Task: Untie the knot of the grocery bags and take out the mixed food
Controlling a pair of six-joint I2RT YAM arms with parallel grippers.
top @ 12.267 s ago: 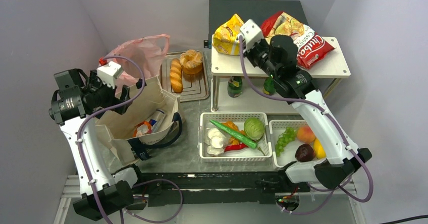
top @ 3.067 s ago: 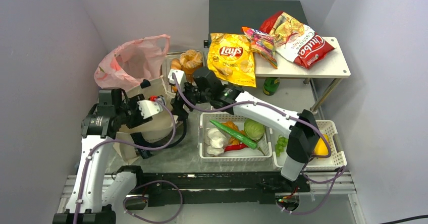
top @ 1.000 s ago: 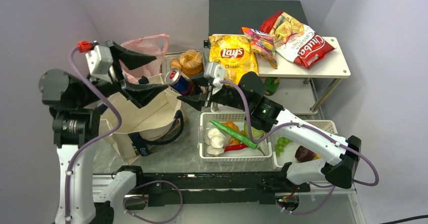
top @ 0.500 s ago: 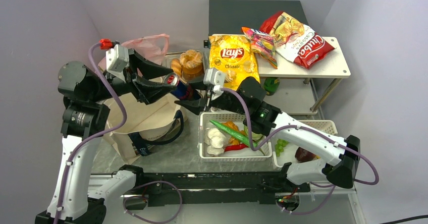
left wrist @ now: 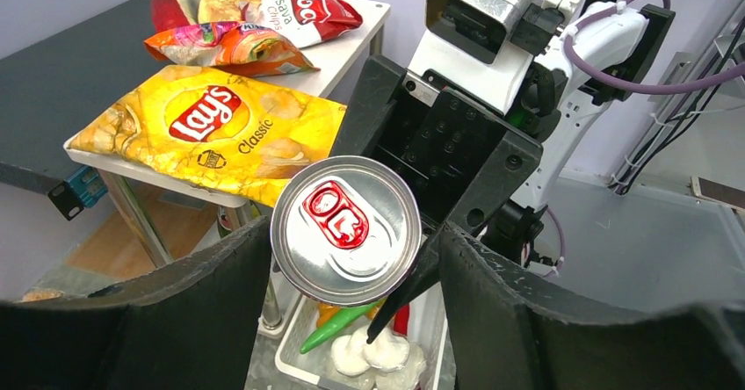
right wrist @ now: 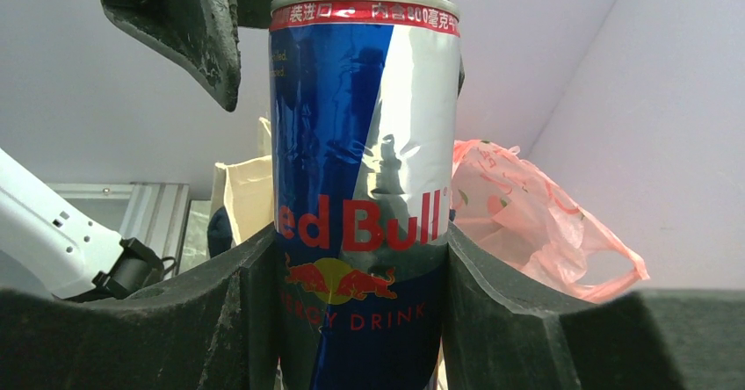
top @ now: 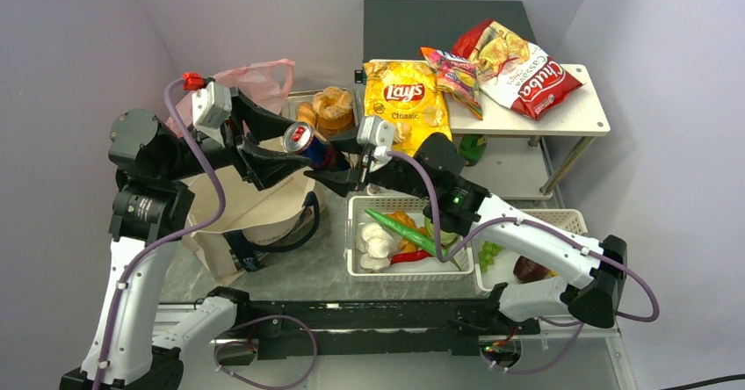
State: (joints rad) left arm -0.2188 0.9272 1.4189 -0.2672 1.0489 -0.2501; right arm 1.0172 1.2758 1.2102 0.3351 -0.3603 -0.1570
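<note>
Over the bench [top: 329, 263], the right gripper's [right wrist: 360, 249] jaws clench a Red Bull can [right wrist: 365, 144] above the beige tote [top: 250, 201] at centre-left, the left gripper's [left wrist: 351, 236] jaws slack round its top; mid-handover, I'd judge, so left should close.

can [right wrist: 365, 188]: base cut off at bottom edge, right wrist view. beige tote [top: 255, 205]: inside hidden behind my left arm [top: 141, 148]. grapes [top: 486, 250]: mostly behind my right arm [top: 536, 236].

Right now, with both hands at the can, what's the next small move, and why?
Probably close the left hand on the Red Bull can: its fingers flank the top with a gap showing, while the right hand grips the base.
</note>
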